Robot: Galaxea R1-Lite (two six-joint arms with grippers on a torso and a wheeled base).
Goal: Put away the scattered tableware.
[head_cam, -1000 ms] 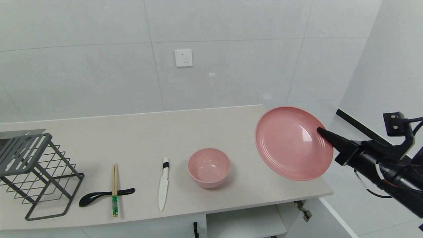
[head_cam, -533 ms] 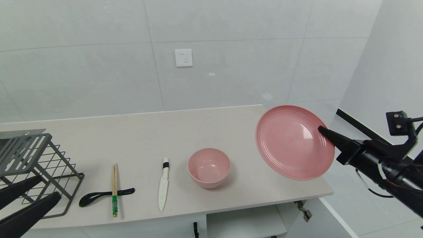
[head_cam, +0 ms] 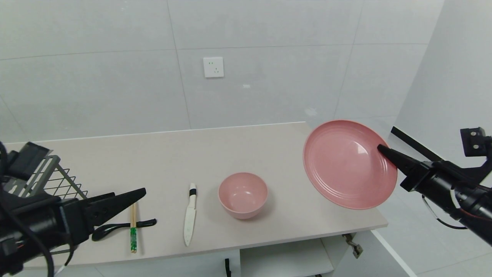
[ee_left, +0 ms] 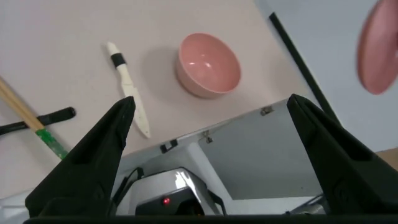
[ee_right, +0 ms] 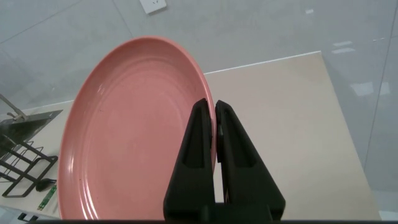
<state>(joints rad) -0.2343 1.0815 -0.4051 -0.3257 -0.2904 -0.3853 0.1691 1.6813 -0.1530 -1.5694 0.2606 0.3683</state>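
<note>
My right gripper (head_cam: pixel 380 148) is shut on the rim of a pink plate (head_cam: pixel 348 163), which hangs tilted in the air over the counter's right end; the right wrist view shows the fingers (ee_right: pixel 211 124) pinching the plate (ee_right: pixel 137 130) edge. A pink bowl (head_cam: pixel 243 195) stands on the counter, also seen as the bowl (ee_left: pixel 208 64) from the left wrist. Left of it lie a white knife (head_cam: pixel 190 213), chopsticks (head_cam: pixel 133 221) and a black spoon (head_cam: pixel 119 227). My left gripper (head_cam: pixel 134 194) hangs open at the lower left, over the spoon and chopsticks.
A dark wire rack (head_cam: pixel 50 179) stands at the counter's left end, partly behind my left arm. The counter (head_cam: pixel 230 154) ends beneath the plate. An open cabinet shelf (head_cam: pixel 284 257) lies below the front edge. A wall socket (head_cam: pixel 213 67) sits on the tiled wall.
My left arm has come into the head view from the lower left and advanced toward the chopsticks. The plate has shifted slightly to the right with my right gripper.
</note>
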